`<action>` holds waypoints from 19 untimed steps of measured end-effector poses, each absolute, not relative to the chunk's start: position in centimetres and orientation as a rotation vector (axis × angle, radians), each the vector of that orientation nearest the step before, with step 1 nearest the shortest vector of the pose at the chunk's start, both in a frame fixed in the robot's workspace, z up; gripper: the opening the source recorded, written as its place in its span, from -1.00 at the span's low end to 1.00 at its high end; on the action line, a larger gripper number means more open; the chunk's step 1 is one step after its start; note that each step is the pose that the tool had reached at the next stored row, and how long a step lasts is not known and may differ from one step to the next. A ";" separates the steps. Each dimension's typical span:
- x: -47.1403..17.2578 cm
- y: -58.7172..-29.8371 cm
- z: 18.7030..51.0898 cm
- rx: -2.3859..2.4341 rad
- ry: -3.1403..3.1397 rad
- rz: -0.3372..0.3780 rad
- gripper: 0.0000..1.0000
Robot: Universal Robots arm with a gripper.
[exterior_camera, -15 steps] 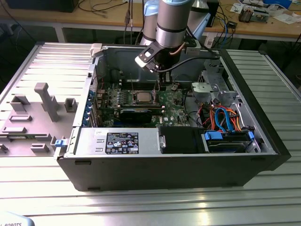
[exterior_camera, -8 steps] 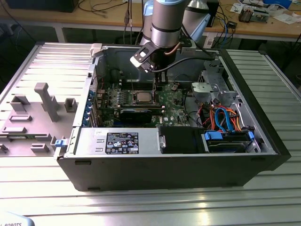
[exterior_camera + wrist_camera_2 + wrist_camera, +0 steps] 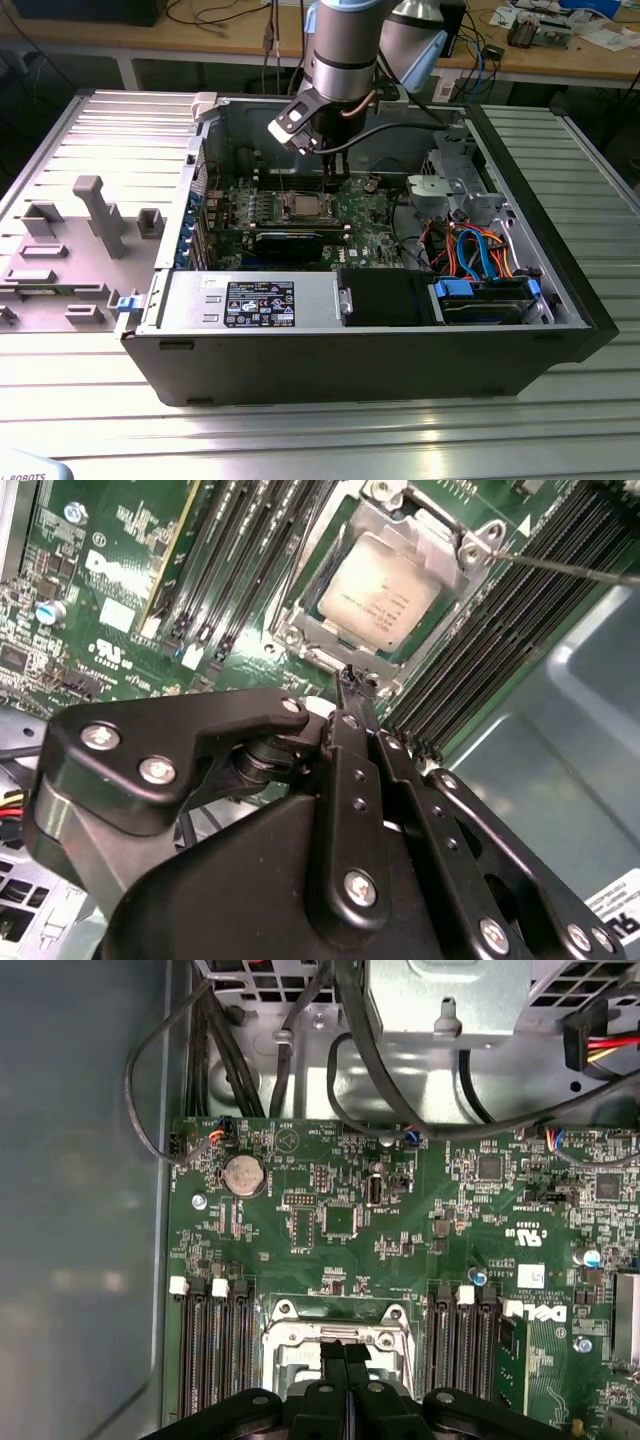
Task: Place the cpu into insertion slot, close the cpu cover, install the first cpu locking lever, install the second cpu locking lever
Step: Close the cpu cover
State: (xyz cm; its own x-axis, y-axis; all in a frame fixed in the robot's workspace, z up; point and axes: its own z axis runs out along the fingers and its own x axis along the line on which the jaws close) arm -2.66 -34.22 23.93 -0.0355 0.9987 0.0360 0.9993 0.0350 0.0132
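The grey-and-blue jointed robot arm [image 3: 340, 50] points steeply downward, its black two-fingered gripper [image 3: 350, 678] hanging just beside the rim of the silver-rimmed square insertion slot [image 3: 385, 590], slim fingers [image 3: 334, 1360] pressed flat together.

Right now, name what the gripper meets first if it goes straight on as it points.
Likely the cpu cover, at its edge beside the cpu; the shut gripper points at it, though depth is unclear.

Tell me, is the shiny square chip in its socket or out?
In. The dull silver square chip lies flat inside the silvery-rimmed square socket.
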 end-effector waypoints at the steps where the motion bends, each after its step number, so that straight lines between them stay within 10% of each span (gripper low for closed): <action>1: -2.7 -34.2 23.9 -2.170 -2.248 -0.054 -0.79; 19: -8.0 -34.2 21.8 -2.168 -2.246 -0.051 -0.79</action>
State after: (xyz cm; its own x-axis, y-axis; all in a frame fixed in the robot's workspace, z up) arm -8.04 -34.22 21.85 -0.0353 0.9987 0.0362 0.9993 0.0350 0.0100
